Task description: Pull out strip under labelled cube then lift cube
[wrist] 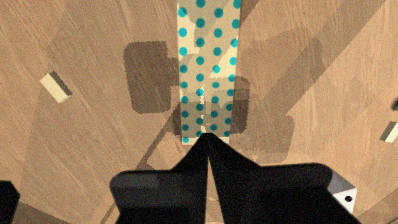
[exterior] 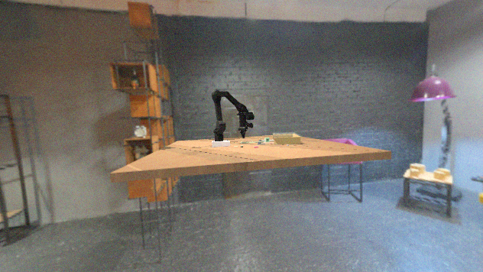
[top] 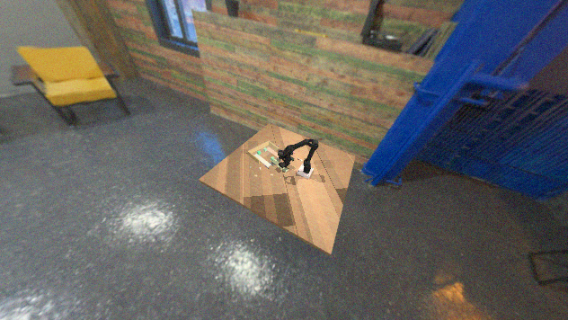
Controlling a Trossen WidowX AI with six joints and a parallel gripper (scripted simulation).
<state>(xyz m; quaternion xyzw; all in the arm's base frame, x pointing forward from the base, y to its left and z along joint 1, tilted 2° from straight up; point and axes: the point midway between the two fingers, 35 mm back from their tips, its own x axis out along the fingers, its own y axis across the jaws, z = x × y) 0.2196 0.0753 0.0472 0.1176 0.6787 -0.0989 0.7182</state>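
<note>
- Top view, left: an open tray (top: 259, 161) (exterior: 287, 140) is seen to the left of the gripper (top: 284, 166) (exterior: 243, 136) (wrist: 207, 135); two small green pieces lie within its walls.
- Top view, right: the white base (top: 299, 174) (exterior: 226, 144) is located to the right of the gripper, on the wooden table (top: 315, 216) (exterior: 267, 158), with the black arm (top: 311, 153) (exterior: 218, 107) arched up from it.
- Wrist view, far left: a small cream block (wrist: 55, 88) is noted well apart from the gripper.
- Wrist view, centre: a cream strip with teal dots (wrist: 209, 50) is aligned lengthwise ahead of the gripper. Its near end is overlapped by the fingertips; contact cannot be determined.
- Gripper state: narrow, fingertips brought together, nothing held. It is pointed downward, low over the table.
- Wrist view, lower right: a white face with a black dot (wrist: 345, 200) is partly hidden behind the gripper's right-hand side in the view; its identity cannot be told.
- Wrist view, far right: a second pale block (wrist: 390, 132) is cut by the frame, well apart from the gripper.
- Labelled cube: no label can be read, so its position relative to the gripper cannot be told.
</note>
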